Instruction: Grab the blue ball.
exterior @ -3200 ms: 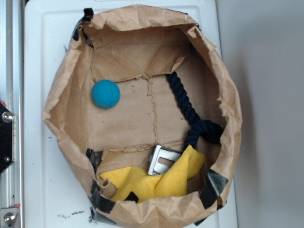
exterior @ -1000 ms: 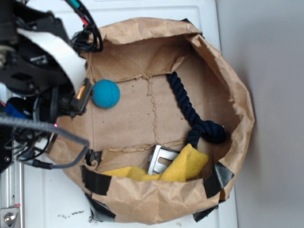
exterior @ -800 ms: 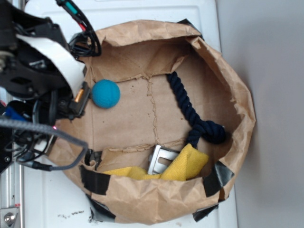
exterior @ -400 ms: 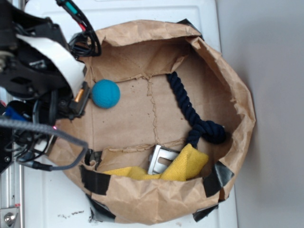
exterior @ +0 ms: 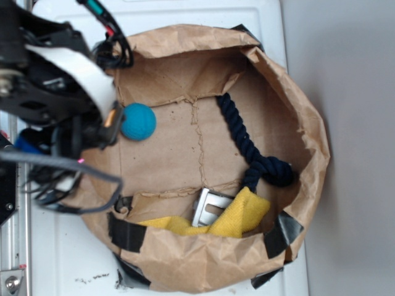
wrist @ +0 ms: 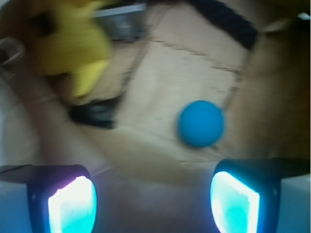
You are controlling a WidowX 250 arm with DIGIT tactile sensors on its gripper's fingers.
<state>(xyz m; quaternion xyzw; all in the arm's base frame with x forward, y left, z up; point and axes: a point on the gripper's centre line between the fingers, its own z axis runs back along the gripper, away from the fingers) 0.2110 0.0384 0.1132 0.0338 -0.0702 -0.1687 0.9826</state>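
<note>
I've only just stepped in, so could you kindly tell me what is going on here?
A WidowX arm is reaching into a brown paper bag to get the blue ball. Its end effector is open and empty, and in the wrist view the ball lies just ahead of it on the bag's floor, nearer one finger than the other. A dark rope, a yellow cloth and a metal piece also lie in the bag, untouched.
</note>
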